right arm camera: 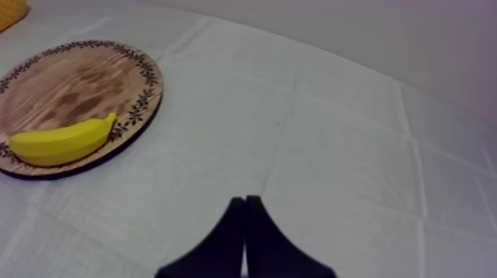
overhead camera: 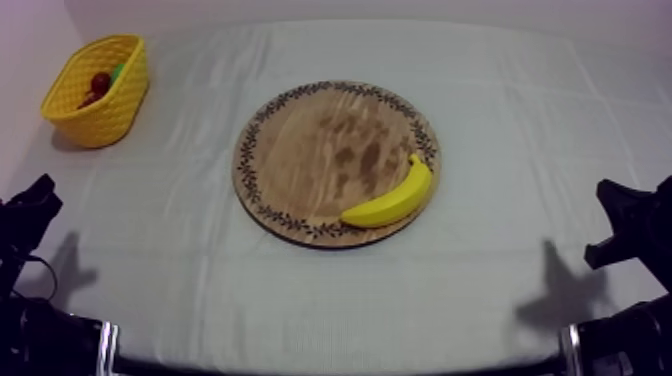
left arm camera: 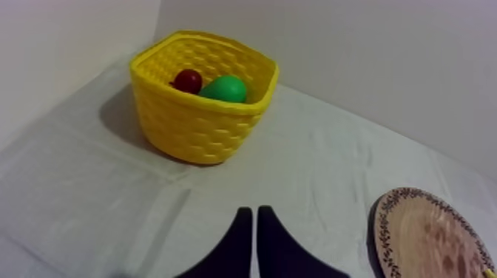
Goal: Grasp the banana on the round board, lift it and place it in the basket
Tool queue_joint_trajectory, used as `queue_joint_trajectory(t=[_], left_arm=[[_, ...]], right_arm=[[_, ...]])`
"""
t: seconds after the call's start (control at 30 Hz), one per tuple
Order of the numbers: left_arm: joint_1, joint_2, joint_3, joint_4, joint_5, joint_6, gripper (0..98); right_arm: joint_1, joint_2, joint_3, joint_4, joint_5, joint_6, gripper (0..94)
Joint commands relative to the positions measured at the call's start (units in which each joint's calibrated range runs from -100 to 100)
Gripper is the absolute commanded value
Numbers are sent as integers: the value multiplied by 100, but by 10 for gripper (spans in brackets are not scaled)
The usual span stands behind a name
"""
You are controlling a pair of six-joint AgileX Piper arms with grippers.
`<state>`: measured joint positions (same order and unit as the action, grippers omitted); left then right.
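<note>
Judging from how things lie, we have it all left to do — the banana lies on the board at its right rim, well apart from the basket, while our left gripper and right gripper rest clenched on nothing.

At the upper left of the top view, the small red fruit and a green fruit are half hidden by the wall of the yellow basket. In the left wrist view, the wooden board is cut off by the edge.
</note>
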<state>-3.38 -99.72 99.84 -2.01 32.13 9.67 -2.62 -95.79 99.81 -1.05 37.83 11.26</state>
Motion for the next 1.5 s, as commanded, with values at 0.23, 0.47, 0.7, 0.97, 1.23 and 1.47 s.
queue_joint_trajectory(t=[0.23,0.47,0.7,0.97,1.23,1.47], left_arm=[[-93,-2,4,-2,-4,173,1],[-86,-2,4,1,-6,207,1],[141,386,-425,195,26,47,0],[701,2053,-2149,279,718,-304,0],[1359,4058,-4203,269,1613,-613,0],[1951,5751,-5823,308,2454,-754,9]], right_arm=[[1,3,-3,0,-1,0,2],[1,3,-3,0,-1,0,2],[1,3,-3,0,-1,-2,2],[1,3,-3,0,-1,0,2],[1,3,-3,0,-1,0,2],[1,3,-3,0,-1,0,2]])
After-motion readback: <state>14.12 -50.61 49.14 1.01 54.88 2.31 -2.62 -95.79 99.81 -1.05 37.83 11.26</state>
